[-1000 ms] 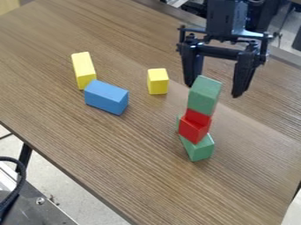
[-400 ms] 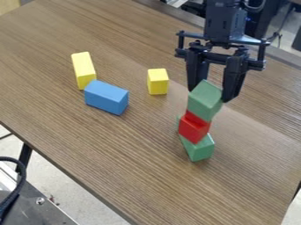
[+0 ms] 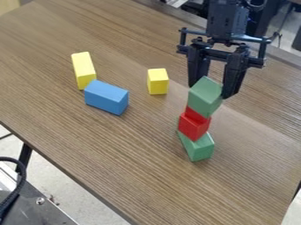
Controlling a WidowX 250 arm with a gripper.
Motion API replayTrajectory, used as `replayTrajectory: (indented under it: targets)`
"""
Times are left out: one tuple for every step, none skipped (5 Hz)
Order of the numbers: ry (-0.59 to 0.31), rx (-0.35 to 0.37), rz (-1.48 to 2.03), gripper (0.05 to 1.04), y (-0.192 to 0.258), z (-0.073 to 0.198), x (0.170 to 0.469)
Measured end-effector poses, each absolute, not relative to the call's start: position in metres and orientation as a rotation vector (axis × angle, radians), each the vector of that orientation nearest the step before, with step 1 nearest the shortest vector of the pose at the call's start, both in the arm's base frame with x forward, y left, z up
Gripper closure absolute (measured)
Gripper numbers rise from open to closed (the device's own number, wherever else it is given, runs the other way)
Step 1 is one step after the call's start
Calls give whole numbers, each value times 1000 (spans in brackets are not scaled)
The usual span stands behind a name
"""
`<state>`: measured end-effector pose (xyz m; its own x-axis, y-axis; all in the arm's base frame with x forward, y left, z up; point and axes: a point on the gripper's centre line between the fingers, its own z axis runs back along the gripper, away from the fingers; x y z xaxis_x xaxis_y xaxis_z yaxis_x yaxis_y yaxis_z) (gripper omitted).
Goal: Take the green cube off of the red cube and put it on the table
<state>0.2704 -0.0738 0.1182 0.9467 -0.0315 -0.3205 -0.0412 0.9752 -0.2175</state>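
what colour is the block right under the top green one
The block is red, seen best in the camera view.

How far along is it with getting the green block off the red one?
Still early on, I'd say. The grip looks done: the tool has closed on the upper green block. The lift hasn't begun: that block is tilted above the red block, though whether they touch is unclear. Left to do: lift it, move it aside and set it on the table.

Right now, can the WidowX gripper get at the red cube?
Probably not: the gripper has its fingers on either side of the upper green cube, which is directly above the red cube.
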Motion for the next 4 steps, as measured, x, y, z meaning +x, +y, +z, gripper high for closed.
replayTrajectory:
  targets:
    - [303,-201,10,500,-74,128,282]
    - [231,-147,-49,500,-82,150,309]
    - [202,-107,-81,500,-89,167,334]
    - [243,-81,-110,500,-90,154,354]
